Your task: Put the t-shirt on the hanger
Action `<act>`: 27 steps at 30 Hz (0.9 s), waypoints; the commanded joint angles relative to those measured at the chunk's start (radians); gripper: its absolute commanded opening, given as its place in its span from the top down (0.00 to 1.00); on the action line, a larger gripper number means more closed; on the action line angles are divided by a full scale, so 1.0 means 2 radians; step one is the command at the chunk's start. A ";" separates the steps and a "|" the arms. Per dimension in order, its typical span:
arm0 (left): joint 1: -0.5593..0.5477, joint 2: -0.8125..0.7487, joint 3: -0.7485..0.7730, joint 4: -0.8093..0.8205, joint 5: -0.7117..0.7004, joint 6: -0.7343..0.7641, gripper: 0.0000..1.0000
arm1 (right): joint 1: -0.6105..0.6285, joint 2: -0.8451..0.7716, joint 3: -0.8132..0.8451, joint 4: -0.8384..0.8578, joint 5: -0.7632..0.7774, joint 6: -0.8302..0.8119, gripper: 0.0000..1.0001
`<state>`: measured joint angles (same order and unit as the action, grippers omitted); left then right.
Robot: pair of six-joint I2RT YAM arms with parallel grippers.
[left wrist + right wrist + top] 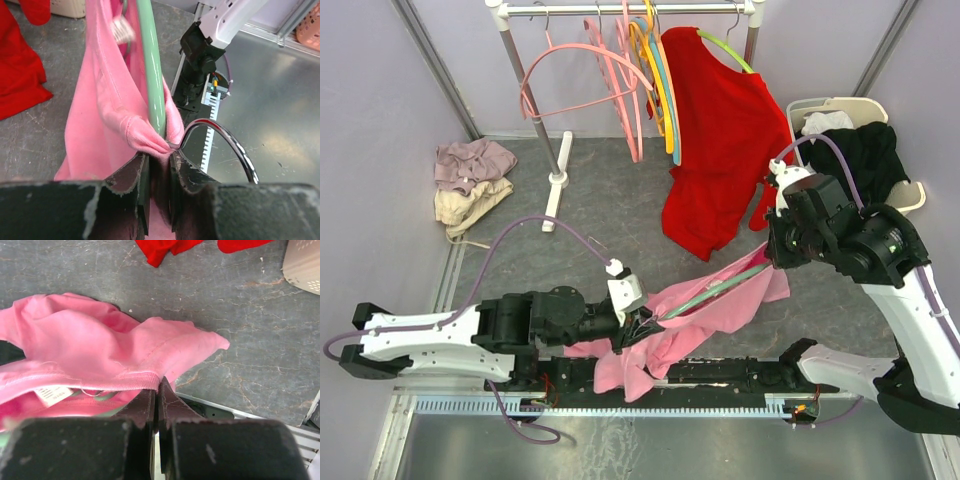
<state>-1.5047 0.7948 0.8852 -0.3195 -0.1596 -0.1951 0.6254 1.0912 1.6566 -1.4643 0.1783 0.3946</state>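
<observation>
The pink t-shirt (705, 305) hangs stretched between my two grippers, above the grey floor. The mint-green hanger (720, 286) lies inside it, its bar running from one gripper to the other. My left gripper (638, 325) is shut on bunched pink fabric (100, 110) at the hanger's neck (159, 157). The green arm (152, 65) and the metal hook (235, 147) stick out from the jaws. My right gripper (782, 255) is shut on the t-shirt's ribbed collar (157, 385). The shirt (100, 340) spreads out beyond it, and a sliver of the hanger (102, 396) shows under the collar.
A clothes rack (620, 8) at the back holds pink hangers (620, 90) and a red shirt (720, 140) on a lime-green hanger. A white basket (910, 190) with black clothes stands at the right. A pile of clothes (470, 180) lies at the left. The rack's foot (558, 180) stands on the floor.
</observation>
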 commanded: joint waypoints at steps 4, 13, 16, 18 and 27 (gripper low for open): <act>0.008 0.049 0.081 -0.030 -0.078 -0.016 0.97 | -0.003 -0.002 0.018 -0.009 -0.008 -0.026 0.99; 0.081 0.159 0.265 -0.125 -0.012 0.021 0.97 | -0.003 0.029 0.095 0.014 -0.073 -0.027 0.99; 0.101 0.192 0.311 -0.132 0.028 0.038 0.97 | -0.003 0.040 0.112 0.035 -0.114 -0.026 0.99; 0.110 0.215 0.337 -0.137 0.046 0.048 0.97 | -0.003 0.044 0.113 0.054 -0.135 -0.024 0.99; 0.133 0.257 0.329 -0.133 0.113 0.039 0.97 | -0.002 0.017 0.029 0.080 -0.181 -0.045 0.99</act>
<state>-1.2404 1.3125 1.5612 -0.6579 -0.0368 -0.1490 0.6178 1.1679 1.8065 -1.3891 -0.0788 0.3229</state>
